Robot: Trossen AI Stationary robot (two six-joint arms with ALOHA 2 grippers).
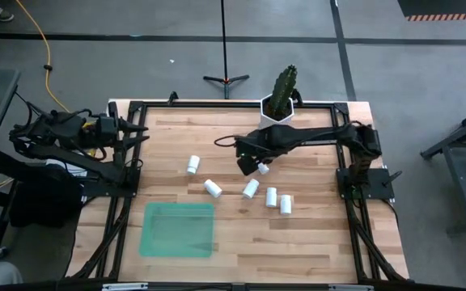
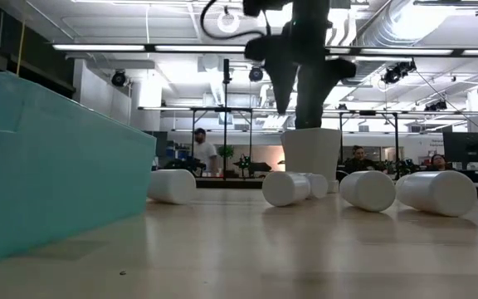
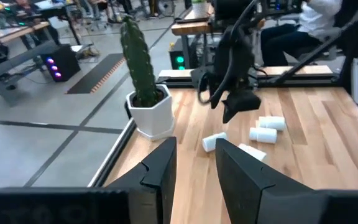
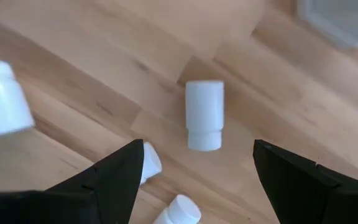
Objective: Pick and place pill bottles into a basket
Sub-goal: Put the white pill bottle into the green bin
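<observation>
Several white pill bottles lie on their sides on the wooden table: one (image 1: 192, 165) toward the left, one (image 1: 212, 188), one (image 1: 251, 189), and a pair (image 1: 278, 200). My right gripper (image 1: 252, 166) hangs open above another bottle (image 4: 204, 115), pointing down, well clear of the table in the low view (image 2: 293, 79). That bottle shows between the two fingers, untouched. The basket, a green tray (image 1: 177, 230), rests flat near the front edge. My left gripper (image 3: 194, 146) waits, partly open and holding nothing, raised over the table's far left corner (image 1: 140, 133).
A white hexagonal pot with a cactus (image 1: 280, 105) stands at the far edge, just behind my right arm. Black frame rails (image 1: 217, 103) run along the table's edges. Bare wood lies between the bottles and the tray, and to the right of the tray.
</observation>
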